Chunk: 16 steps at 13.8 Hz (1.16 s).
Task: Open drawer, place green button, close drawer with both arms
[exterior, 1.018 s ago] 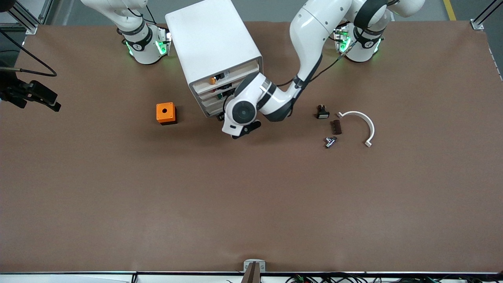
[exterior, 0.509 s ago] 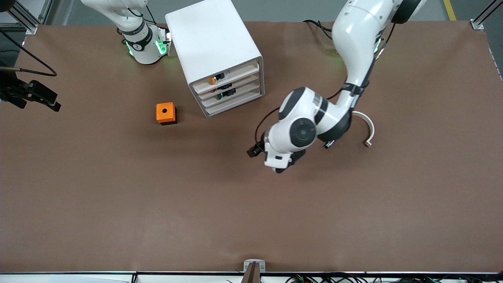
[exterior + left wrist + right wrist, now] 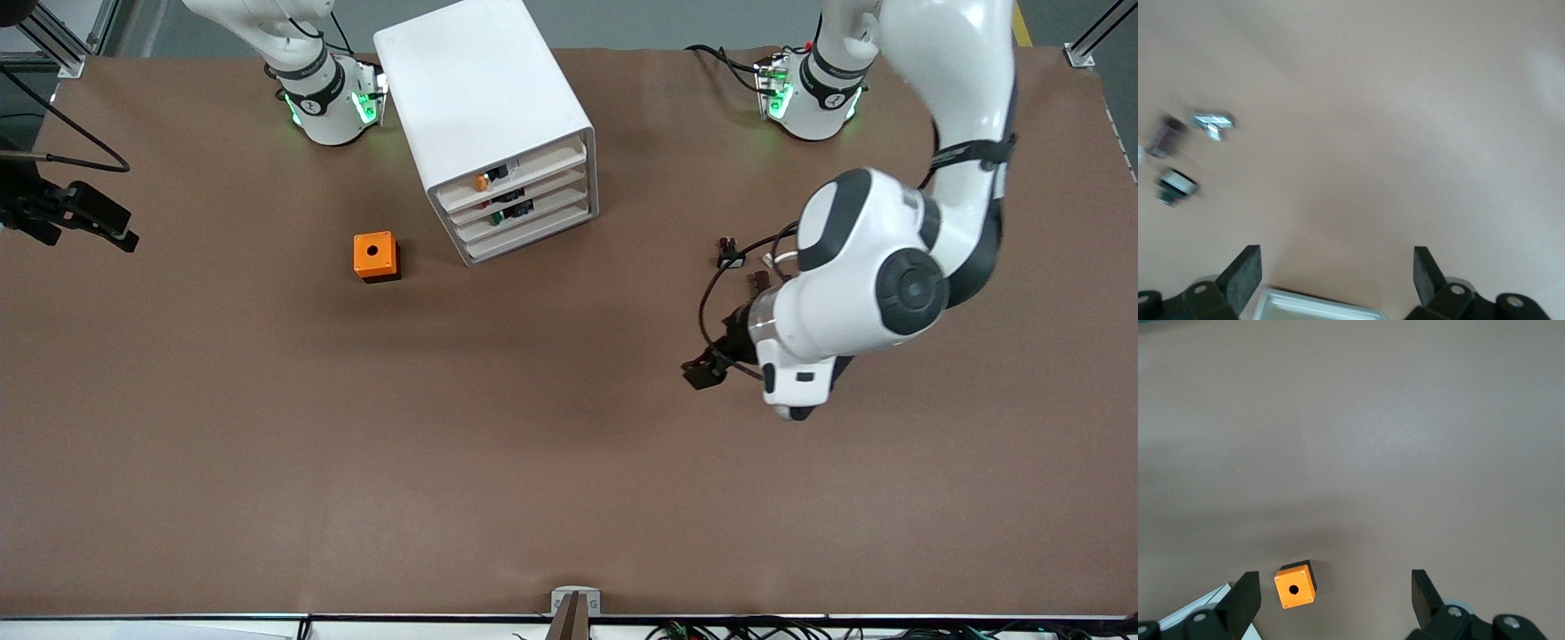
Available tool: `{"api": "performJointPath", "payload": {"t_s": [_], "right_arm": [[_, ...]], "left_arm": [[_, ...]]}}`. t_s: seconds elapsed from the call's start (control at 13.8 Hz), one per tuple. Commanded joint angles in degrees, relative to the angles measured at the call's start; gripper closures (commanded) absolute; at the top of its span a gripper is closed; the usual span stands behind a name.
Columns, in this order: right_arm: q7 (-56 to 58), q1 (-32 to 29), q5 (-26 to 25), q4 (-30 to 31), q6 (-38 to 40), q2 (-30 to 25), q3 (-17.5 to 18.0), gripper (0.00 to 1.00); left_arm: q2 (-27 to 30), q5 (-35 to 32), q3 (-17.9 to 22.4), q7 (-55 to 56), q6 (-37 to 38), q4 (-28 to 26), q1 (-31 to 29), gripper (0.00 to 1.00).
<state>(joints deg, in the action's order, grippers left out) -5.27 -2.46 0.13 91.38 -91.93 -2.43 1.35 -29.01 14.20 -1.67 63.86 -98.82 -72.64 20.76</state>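
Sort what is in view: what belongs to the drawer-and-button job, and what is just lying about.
Job: drawer cabinet; green-capped button in its second drawer; left gripper, open over bare table; right gripper, open, above the orange box.
Lying about: orange box; black-and-white switch part; brown piece; silvery part.

white drawer cabinet (image 3: 484, 98) on a brown table (image 3: 356, 444); orange box (image 3: 375, 256) with a black hole; white arms banded black; green lights glow at both bases.
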Motion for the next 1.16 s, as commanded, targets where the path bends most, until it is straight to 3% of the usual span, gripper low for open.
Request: {"api": "performJointPath", "payload": {"t_s": [0.0,0.29,0.51,0.8,1.09], "right_arm": [[0.4,0.1,-0.8,-0.1,0.0,-0.6,0.1,0.00],[0.4,0.1,-0.8,-0.1,0.0,-0.6,0.1,0.00],[0.5,0.1,-0.9,-0.1,0.0,-0.6,0.1,0.00],[0.5,0.1,-0.9,-0.1,0.1,-0.6,0.2,0.00],[0.5,0.1,-0.9,-0.1,0.1,-0.6,0.2,0.00]], "left_arm": [[5.3,-6.4,-0.4,-3.6,4.0,-1.6,-0.4,0.00],[13.7,-12.3,0.0,-16.6,12.1,-1.6,-2.4,0.00],[18.1,-12.4,-0.4,-29.9,15.7,-1.7,-8.4,0.00],[22.6,-12.5,-0.3,-38.4,20.2,-2.2,-12.2,0.00],[28.7,-12.4,-0.1,-49.0,20.9,-7.2,-16.8,0.00]]}}
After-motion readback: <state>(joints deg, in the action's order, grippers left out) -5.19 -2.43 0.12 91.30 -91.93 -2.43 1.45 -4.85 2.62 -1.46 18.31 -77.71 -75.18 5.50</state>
